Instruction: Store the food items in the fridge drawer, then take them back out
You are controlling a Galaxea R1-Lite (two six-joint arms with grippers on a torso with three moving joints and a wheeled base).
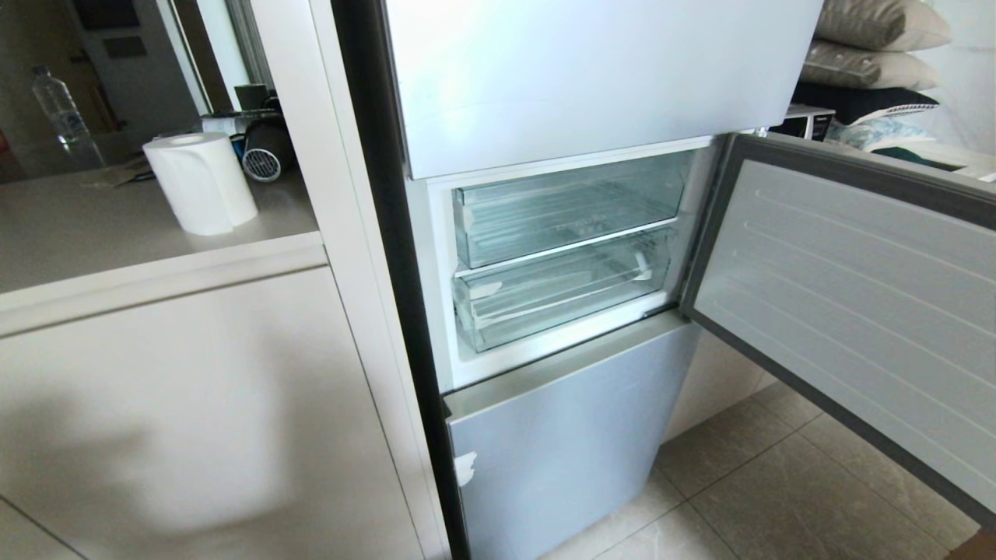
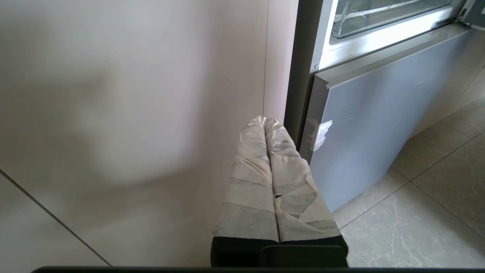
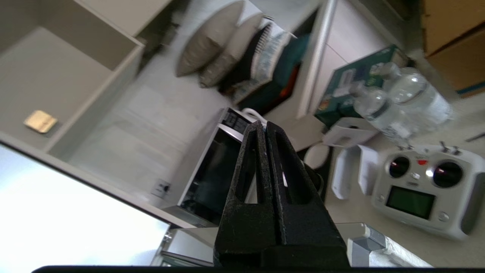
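The fridge's middle compartment stands open with two clear bins inside, both pushed in. The lower bin is the fridge drawer (image 1: 560, 299), with white tape scraps at its corners; its front edge also shows in the left wrist view (image 2: 379, 15). The food items are out of view. Neither arm shows in the head view. My left gripper (image 2: 265, 120), its fingers wrapped in pale tape, is shut and empty, low beside the cabinet panel and the fridge's bottom door. My right gripper (image 3: 261, 124), with black fingers, is shut and empty, pointing at a counter to the side of the fridge.
The open fridge door (image 1: 856, 311) swings out to the right. An upper clear bin (image 1: 568, 210) sits above the drawer. A paper roll (image 1: 201, 183) and bottle (image 1: 62, 117) stand on the left counter. Near the right gripper are a microwave (image 3: 212, 178), a remote controller (image 3: 428, 189) and water bottles (image 3: 401, 102).
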